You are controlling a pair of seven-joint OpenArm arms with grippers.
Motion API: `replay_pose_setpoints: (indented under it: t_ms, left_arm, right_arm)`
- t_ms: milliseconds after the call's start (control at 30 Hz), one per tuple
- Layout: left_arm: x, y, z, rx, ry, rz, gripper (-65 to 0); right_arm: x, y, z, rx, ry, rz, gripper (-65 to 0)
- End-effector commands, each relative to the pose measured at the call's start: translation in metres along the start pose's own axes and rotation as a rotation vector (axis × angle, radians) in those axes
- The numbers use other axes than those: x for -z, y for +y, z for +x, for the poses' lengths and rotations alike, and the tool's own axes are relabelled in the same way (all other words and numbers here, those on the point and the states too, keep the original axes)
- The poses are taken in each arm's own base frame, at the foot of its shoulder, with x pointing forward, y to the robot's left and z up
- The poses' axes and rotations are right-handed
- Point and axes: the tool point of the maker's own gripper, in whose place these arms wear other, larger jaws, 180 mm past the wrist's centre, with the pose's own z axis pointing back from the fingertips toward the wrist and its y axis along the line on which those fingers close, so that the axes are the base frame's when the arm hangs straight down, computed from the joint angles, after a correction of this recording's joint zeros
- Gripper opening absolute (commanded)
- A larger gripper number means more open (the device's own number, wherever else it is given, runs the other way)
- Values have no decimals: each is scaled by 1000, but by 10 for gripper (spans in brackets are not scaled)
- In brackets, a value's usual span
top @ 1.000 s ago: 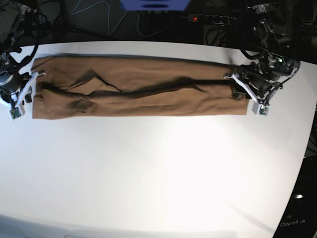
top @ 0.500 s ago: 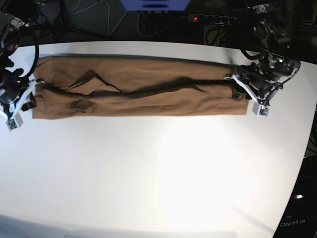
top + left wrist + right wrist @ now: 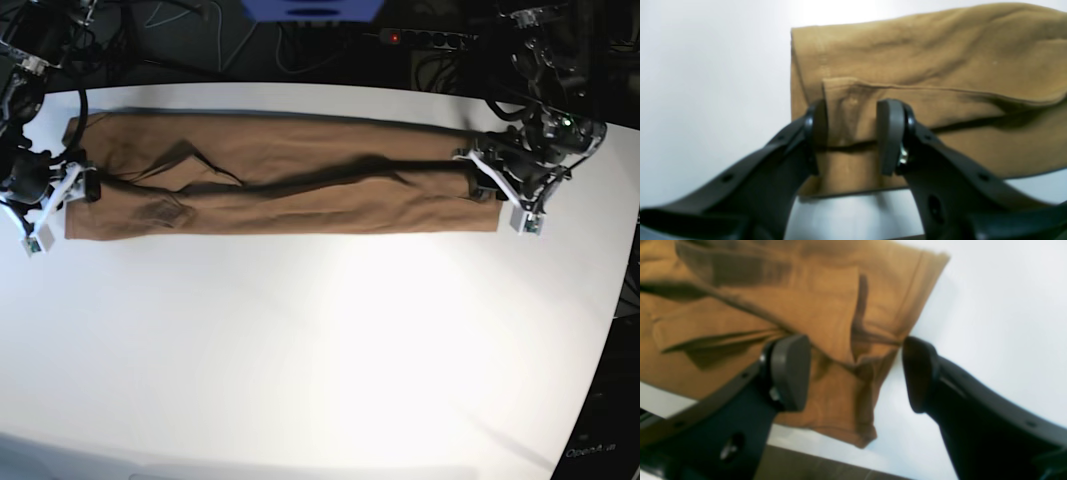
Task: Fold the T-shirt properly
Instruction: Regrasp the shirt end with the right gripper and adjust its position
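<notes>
1. White counter carries one T-shirt, folded into a long band along the far edge.
2. Left claw straddles the right end, jaws apart — gripping nothing.
3. Right claw, released too, has drifted further over the left end since a second ago — likely the next fold's grasp.

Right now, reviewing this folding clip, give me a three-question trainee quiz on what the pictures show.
1. True or false: the T-shirt lies as a long narrow band across the table.
2. The left gripper is: A) shut flat on bare table, B) open astride the shirt's end fold, C) out of view.
3. Fill in: the right gripper is open, one pad over cloth, the other over the white ____.

Key: 1 true; 2 B; 3 table.
</notes>
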Motion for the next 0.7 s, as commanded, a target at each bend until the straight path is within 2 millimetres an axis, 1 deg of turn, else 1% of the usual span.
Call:
replay_pose_setpoints:
  t_ms: [0,100,200,367,667]
  left_arm:
    - [-3,2,13,7,-44,2,-414]
    - [-3,2,12,7,-42,2,-414]
    - [-3,2,13,5,-44,4,-414]
    - [-4,2,14,8,-47,6,-414]
    - [-5,2,14,7,-49,6,-414]
  right_arm:
    - [-8,-7,12,-16,-35,-20,-219]
    - [-7,-6,12,-15,-38,-18,-221]
    - [-7,-5,18,-17,-72,-14,-221]
    - [-5,-4,20,-16,-87,-10,-222]
    - [-4,-2,17,-12,-83,-6,-223]
